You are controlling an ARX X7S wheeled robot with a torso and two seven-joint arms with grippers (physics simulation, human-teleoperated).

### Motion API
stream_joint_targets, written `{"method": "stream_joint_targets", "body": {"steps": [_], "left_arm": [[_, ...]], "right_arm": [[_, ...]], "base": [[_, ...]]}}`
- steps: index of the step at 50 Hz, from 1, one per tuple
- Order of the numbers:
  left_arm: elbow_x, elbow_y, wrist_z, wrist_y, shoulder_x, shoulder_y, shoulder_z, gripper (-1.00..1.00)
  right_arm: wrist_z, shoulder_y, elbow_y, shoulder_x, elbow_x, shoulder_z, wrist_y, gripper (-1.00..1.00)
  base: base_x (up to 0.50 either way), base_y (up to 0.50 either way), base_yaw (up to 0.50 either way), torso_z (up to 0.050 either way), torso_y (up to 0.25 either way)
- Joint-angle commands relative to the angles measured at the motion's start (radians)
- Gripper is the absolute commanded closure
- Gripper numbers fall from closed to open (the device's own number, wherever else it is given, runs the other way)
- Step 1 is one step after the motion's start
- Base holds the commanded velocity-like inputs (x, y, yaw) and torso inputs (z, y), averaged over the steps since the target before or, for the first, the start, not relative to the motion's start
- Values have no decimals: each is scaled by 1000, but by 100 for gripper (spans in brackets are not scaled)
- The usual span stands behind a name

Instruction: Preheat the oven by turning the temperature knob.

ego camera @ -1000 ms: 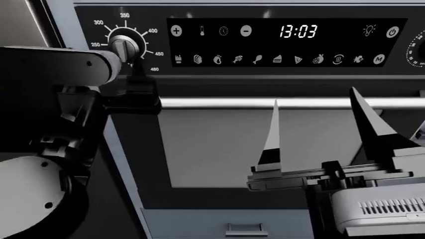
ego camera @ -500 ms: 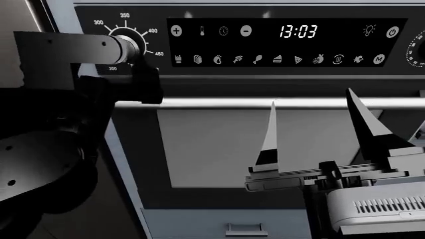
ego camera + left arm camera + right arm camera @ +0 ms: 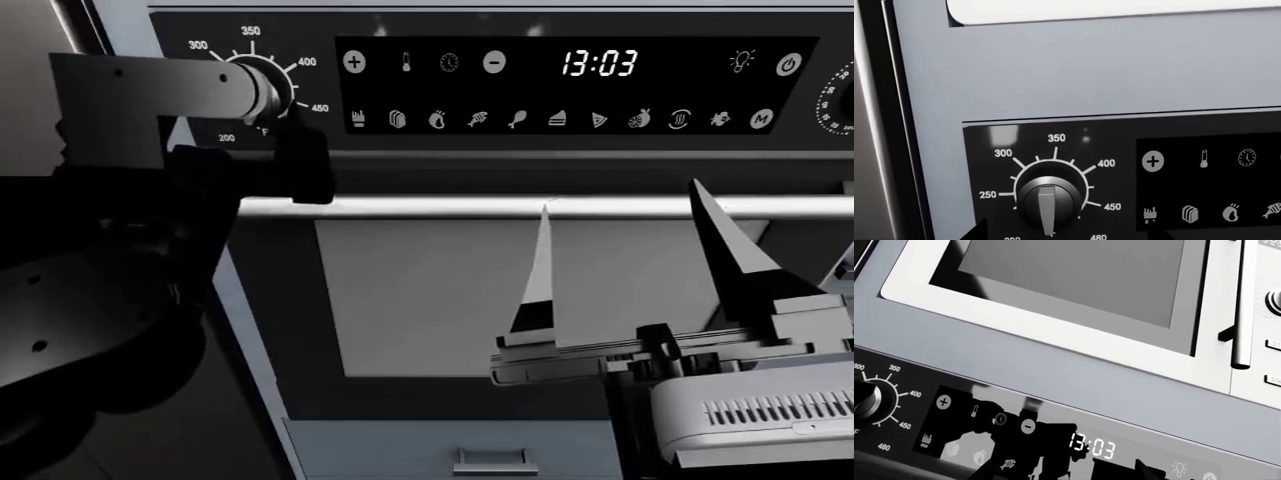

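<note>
Temperature knob (image 3: 1048, 206) sits at the left end of the oven's dark control panel (image 3: 561, 140), ringed by white numbers 250 through 480 in the left wrist view, just left of the touch display (image 3: 598, 64) reading 13:03. In that view the knob's raised grip bar points straight down, toward the gap between the lowest and highest marks; that reads as the off or start position, so I judge no temperature is set yet. In the head view the left arm's dark body covers most of the knob (image 3: 267, 88), and the left gripper (image 3: 274, 105) is right at it; whether its jaws are spread or closed on the knob I cannot tell, since the arm hides the fingertips and the wrist view shows only a dark sliver at its lower edge. The right gripper (image 3: 621, 260) hangs in front of the oven door glass (image 3: 427, 300) below the door handle (image 3: 534, 207), jaws wide apart, holding nothing, well away from the knob. Progress as judged: approach is done, contact is uncertain, and the turn itself is not shown. What is left is confirming a grasp, rotating the pointer up onto the numbered scale, then letting go.
</note>
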Motion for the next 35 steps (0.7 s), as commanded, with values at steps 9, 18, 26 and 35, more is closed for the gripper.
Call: {"method": "stream_joint_targets", "body": {"steps": [9,18,26,35], "left_arm": [[23,-52,19,11,8,5,10,-100],[25,-79,18,16,13,6,9,-100],[27,-96,24,12,21,-7,15,-100],[31,-135,33,10,30,-23,18,-100]], "right_arm": [[10,-1,-1,9,5,-6,3,-100],[15,0,2,13,6,-10,2,-100],[20,0,7,17,11,-12,1,-100],[26,1,7,21,12,-16,2,-100]], "base": [[0,0,0,0,0],[0,0,0,0,0],[0,0,0,0,0],[0,0,0,0,0]]}}
